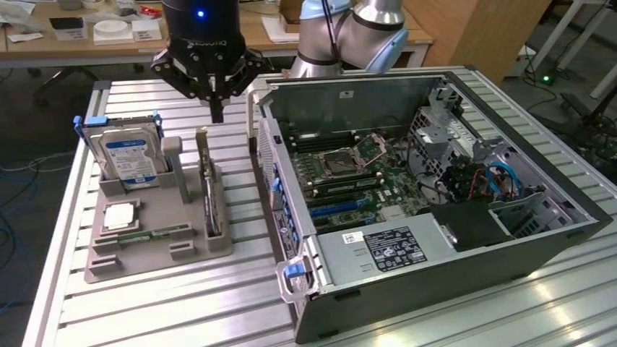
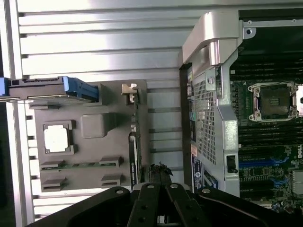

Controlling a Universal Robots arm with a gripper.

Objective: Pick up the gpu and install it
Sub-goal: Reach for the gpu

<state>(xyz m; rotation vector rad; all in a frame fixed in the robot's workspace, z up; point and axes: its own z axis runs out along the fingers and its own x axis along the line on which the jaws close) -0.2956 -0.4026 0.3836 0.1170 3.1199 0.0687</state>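
Note:
The gpu (image 1: 207, 184) stands on its edge in a slot of the grey holder (image 1: 144, 260), thin and dark, with its silver bracket at the far end. The wrist view shows the gpu (image 2: 134, 142) edge-on along the holder's side nearest the computer. My gripper (image 1: 217, 114) hangs above the table just beside the card, between the holder and the open computer case (image 1: 434, 217). Its fingers are shut together with nothing in them, and in the wrist view the gripper (image 2: 160, 171) shows as one dark tip beside the card.
The holder also carries a silver hard drive (image 1: 126, 155) with a blue label, a square processor (image 1: 118, 215) and a narrow memory stick (image 1: 144, 236). The case lies open with its motherboard (image 1: 352, 170) facing up. A desk with clutter stands behind the table.

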